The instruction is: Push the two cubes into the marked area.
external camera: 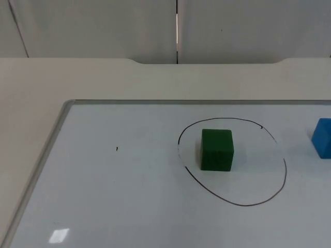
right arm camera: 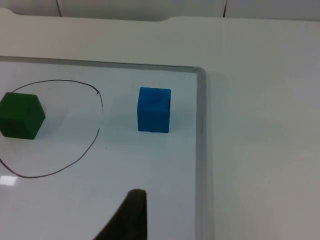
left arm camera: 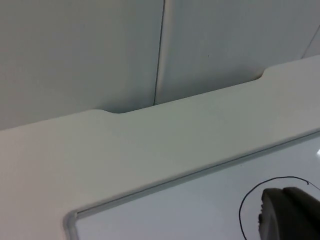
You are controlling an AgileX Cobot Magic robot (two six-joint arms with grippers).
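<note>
A green cube (external camera: 216, 149) sits inside the black hand-drawn outline (external camera: 243, 203) on the whiteboard, toward the outline's left side. A blue cube (external camera: 322, 137) rests on the board to the right of the outline, a short gap away from the line. In the right wrist view the blue cube (right arm camera: 154, 109) lies ahead of my right gripper (right arm camera: 127, 217), with the green cube (right arm camera: 20, 115) further off inside the outline (right arm camera: 97, 131). My left gripper (left arm camera: 290, 215) hangs over the board near the outline's edge (left arm camera: 242, 207).
The whiteboard has a raised metal frame (external camera: 51, 139) along its left and far sides, and its right frame edge (right arm camera: 199, 150) runs close beside the blue cube. Beyond it are bare table top (external camera: 103, 77) and the grey partition wall (external camera: 103, 26).
</note>
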